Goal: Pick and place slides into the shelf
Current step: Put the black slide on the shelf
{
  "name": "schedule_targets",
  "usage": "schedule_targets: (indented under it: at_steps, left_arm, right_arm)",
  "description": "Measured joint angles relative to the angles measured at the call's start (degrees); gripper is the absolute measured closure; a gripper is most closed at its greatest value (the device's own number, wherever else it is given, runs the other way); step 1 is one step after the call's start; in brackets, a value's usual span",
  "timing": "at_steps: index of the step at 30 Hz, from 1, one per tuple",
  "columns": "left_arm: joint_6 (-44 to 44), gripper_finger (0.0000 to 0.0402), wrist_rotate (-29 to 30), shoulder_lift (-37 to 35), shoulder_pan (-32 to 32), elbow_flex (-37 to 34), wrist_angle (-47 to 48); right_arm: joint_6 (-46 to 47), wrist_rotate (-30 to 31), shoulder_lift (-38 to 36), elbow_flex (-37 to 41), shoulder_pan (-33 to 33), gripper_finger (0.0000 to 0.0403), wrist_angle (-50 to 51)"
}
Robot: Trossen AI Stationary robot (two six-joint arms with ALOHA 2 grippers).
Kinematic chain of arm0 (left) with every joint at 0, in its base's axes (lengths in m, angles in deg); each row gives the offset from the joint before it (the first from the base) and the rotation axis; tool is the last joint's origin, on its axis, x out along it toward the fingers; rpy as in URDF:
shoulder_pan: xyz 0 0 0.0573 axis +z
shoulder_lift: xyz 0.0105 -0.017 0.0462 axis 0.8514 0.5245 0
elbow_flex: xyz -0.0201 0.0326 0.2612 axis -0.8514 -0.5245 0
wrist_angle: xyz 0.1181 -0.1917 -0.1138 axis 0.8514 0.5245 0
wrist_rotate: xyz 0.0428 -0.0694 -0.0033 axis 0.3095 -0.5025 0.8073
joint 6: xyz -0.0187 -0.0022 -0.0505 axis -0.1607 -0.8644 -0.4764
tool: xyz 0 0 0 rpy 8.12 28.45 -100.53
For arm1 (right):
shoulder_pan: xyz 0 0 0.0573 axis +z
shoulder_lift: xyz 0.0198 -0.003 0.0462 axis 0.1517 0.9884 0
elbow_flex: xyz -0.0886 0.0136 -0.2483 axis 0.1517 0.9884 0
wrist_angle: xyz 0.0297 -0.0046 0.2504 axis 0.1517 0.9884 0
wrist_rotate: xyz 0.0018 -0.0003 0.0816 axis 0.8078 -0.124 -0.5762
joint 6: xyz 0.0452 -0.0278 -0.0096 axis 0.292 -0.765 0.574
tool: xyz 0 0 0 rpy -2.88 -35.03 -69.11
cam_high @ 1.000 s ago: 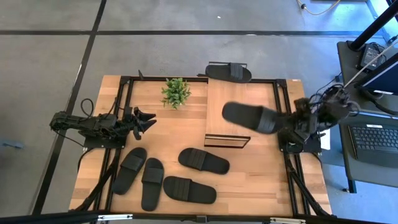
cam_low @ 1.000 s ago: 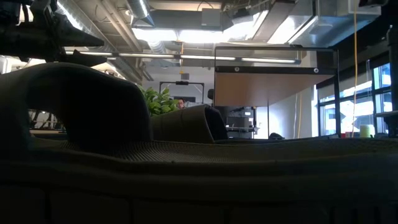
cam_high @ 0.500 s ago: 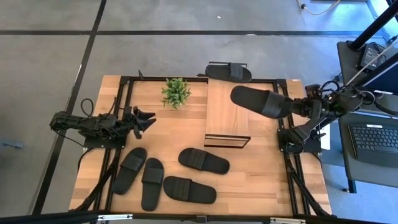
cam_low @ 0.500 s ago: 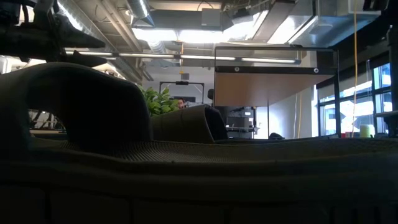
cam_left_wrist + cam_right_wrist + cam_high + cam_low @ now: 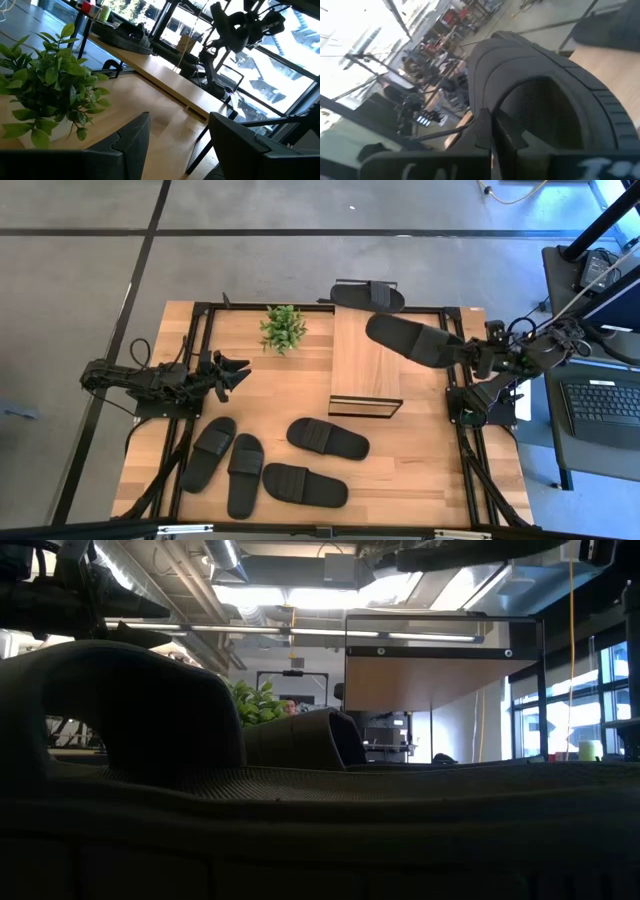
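Observation:
My right gripper (image 5: 470, 356) is shut on one black slide (image 5: 410, 340), held in the air over the right edge of the shelf's wood top (image 5: 362, 365). In the low view this slide (image 5: 470, 550) shows above the shelf (image 5: 440, 680). Several more slides lie flat on their soles on the near part of the table (image 5: 208, 452) (image 5: 245, 473) (image 5: 328, 438) (image 5: 305, 485). Another slide (image 5: 368, 295) lies at the far edge, on top of the shelf. My left gripper (image 5: 236, 374) waits open at the table's left, level with the plant. My right gripper holds the slide by its right-hand end, at the edge of the ribbed strap (image 5: 492, 107), pinched between the two fingers (image 5: 487, 131). The fingers come level from the table's right, along the slide. The slide is lifted clear and juts out toward the left over the shelf.
A small potted plant (image 5: 283, 328) stands on the table, left of the shelf, close in front of my left gripper (image 5: 175, 145). One slide (image 5: 150, 730) lies right before the low camera and blocks most of that view. A laptop (image 5: 600, 402) sits off the table's right.
My right gripper has carried the slide toward the table's far edge, from beside the shelf's near right corner to over its right edge. The slide has stayed clear of the table and turned a little.

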Motion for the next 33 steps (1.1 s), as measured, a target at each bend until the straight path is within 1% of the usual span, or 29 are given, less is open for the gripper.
schedule_targets:
  at_steps: [4,8,15,20,23,26,30,33]
  left_arm:
    - [0.0,0.0207,0.0,0.0,0.0,0.0,0.0]
    - [-0.1,0.0207,-0.2,0.0,0.0,0.0,0.0]
    - [0.0,0.0207,-0.2,0.0,0.0,0.0,0.2]
    - [0.0,0.0207,-0.3,0.0,0.0,0.0,0.3]
    - [0.0,0.0207,-0.3,0.0,0.0,0.0,0.3]
    - [0.0,0.0207,-0.3,0.0,0.0,0.0,0.3]
    - [-0.1,0.0207,-0.3,0.0,0.0,0.0,0.3]
    - [-0.3,0.0207,-0.3,0.0,0.0,0.0,0.3]
  right_arm:
    - [-1.8,-0.1,0.5,0.0,-3.5,0.0397,0.0]
    - [-3.1,-2.3,1.6,0.0,-7.0,0.0397,-0.1]
    - [-5.0,-9.1,4.5,0.0,-14.8,0.0397,-0.4]
    - [-8.9,-15.3,6.5,0.0,-21.6,0.0397,-3.6]
    - [-11.7,-20.1,7.2,0.0,-26.1,0.0397,-5.9]
    - [-12.4,-25.9,8.1,0.0,-31.1,0.0397,-6.2]
    - [-14.5,-35.3,10.7,0.0,-38.6,0.0397,-7.1]
    - [-17.2,-42.8,12.4,0.0,-44.6,0.0397,-11.7]
